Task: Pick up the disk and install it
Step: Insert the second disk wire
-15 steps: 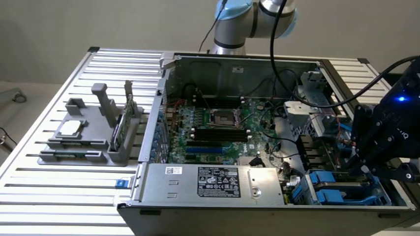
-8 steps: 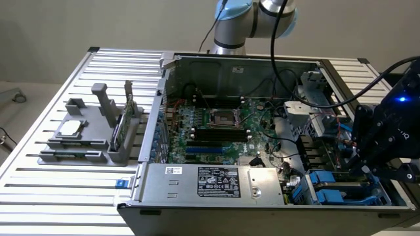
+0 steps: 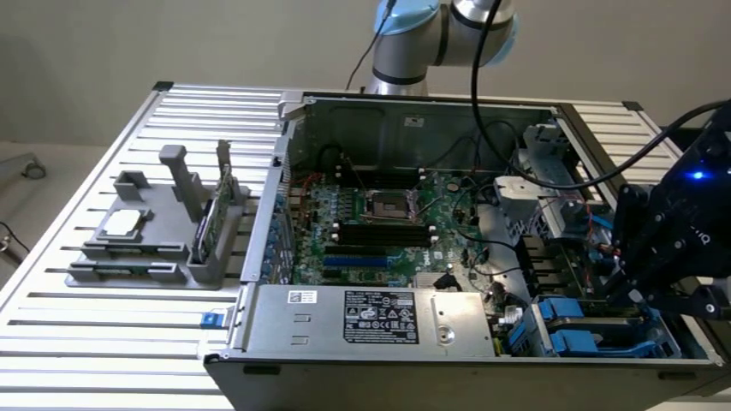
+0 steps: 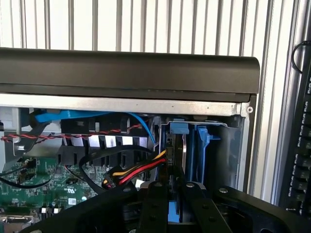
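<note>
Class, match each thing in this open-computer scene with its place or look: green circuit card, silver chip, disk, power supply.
Things:
1. green circuit card
2. silver chip
3. disk
4. power supply

Places or looks:
A. carries a black label
B. lies flat on the grey holder
C. sits between the fingers of the gripper, at the blue bay
D. stands on edge in the grey holder

Pairs: 1-D, 2-B, 3-C, 4-A.
</note>
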You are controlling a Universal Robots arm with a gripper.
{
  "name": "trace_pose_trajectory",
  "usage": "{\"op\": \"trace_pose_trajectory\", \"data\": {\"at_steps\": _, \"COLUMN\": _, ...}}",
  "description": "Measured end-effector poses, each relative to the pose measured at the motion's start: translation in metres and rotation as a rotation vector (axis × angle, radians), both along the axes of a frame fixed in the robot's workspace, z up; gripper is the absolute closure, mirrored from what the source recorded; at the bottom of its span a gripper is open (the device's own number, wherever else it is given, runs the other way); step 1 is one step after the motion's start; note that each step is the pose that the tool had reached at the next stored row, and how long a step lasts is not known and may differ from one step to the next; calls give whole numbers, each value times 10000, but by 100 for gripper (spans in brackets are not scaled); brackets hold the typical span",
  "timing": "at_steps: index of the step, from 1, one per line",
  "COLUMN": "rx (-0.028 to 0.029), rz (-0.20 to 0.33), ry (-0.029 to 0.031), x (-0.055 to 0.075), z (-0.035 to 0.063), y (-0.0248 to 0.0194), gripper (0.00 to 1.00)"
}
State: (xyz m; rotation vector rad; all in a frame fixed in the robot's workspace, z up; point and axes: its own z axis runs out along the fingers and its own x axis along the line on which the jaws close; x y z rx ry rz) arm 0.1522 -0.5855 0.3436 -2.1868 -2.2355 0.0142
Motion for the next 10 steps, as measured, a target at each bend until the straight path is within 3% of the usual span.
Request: {"op": "trace_pose_trajectory", "data": {"at_steps": 10, "rx": 2, "rz": -280, "ry": 0, "x": 1, "z": -4, "y": 0, "gripper": 84}}
